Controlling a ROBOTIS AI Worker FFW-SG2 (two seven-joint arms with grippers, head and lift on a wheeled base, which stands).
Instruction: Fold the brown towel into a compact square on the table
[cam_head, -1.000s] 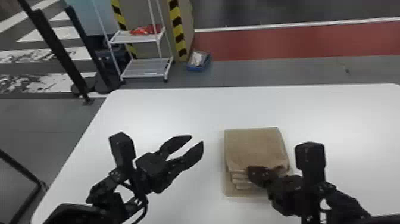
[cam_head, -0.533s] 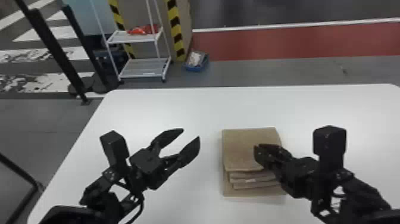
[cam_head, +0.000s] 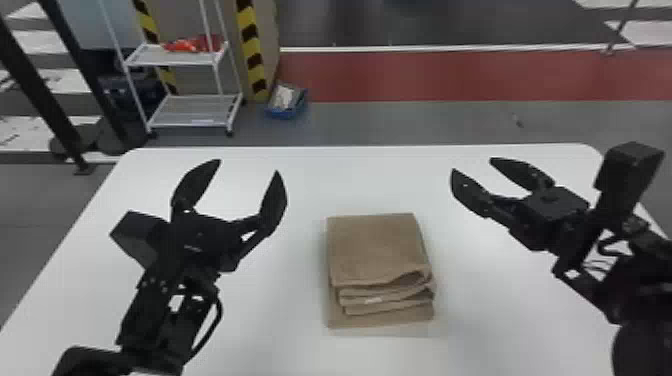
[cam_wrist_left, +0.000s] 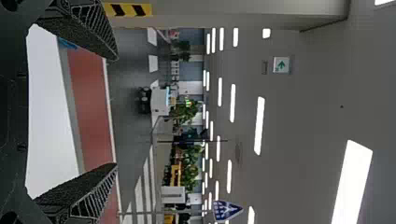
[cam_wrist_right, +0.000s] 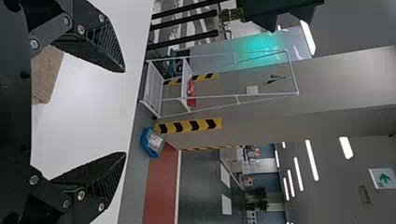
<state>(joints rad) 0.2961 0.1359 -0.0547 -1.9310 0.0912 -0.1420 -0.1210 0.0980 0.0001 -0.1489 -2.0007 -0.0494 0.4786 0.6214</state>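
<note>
Head view has the brown cloth towel (cam_head: 372, 247), folded into a compact, roughly square stack, lying flat near the middle of the white, round-cornered table (cam_head: 280, 310). Its layered edges face the robot, the upper folds gaping a little towards the right corner, and the lowest layer juts out beyond them on the robot's side. A small pale tag (cam_head: 372, 300) (easy to miss) shows among the layers.

To the left of the towel, and apart from it, the black left pincer (cam_head: 248, 166) hangs with its two fingers spread wide and nothing between them. To the right, also clear of the cloth, the black right pincer (cam_head: 472, 164) is likewise wide and empty. The right wrist view has part of the towel behind one finger (cam_wrist_right: 105, 46) of that pincer.

Past the table's far edge, a white metal shelf cart (cam_head: 172, 59) stands on the grey floor (cam_head: 400, 122) with red items (cam_head: 189, 46) on a shelf. Just beside it sits a blue bin (cam_head: 283, 113) with pale contents, near a yellow-and-black striped edge (cam_head: 254, 60). A dull red floor band (cam_head: 450, 75) runs across behind, and dark posts (cam_head: 35, 90) slant at the left.
</note>
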